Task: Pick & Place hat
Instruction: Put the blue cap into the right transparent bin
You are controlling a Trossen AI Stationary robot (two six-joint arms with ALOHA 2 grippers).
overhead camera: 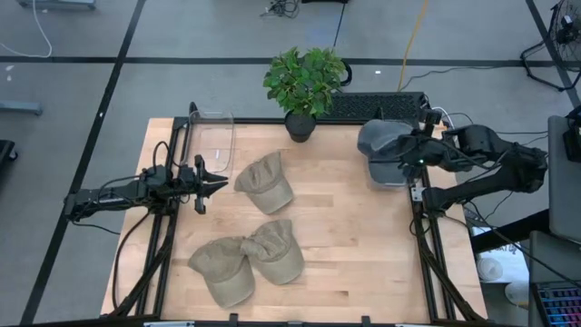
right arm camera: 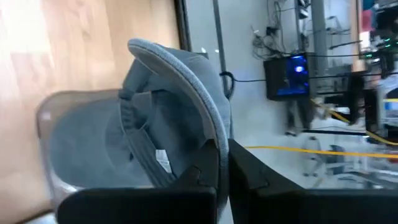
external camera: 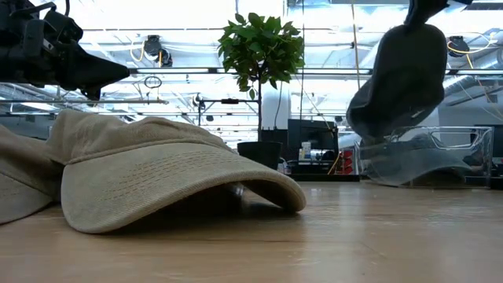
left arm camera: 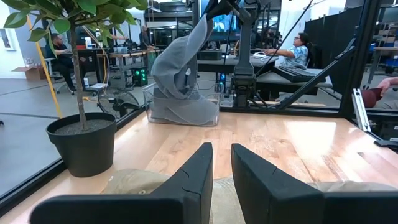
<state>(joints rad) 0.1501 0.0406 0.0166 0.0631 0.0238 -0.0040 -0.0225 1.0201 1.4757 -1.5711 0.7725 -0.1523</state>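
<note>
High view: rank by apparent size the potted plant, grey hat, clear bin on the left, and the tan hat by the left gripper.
1. potted plant, widest footprint.
2. clear bin.
3. grey hat and tan hat: about equal; the grey one hangs folded from the right gripper, so no ranking.

Wooden table: three tan hats, potted plant, two clear boxes.
</note>
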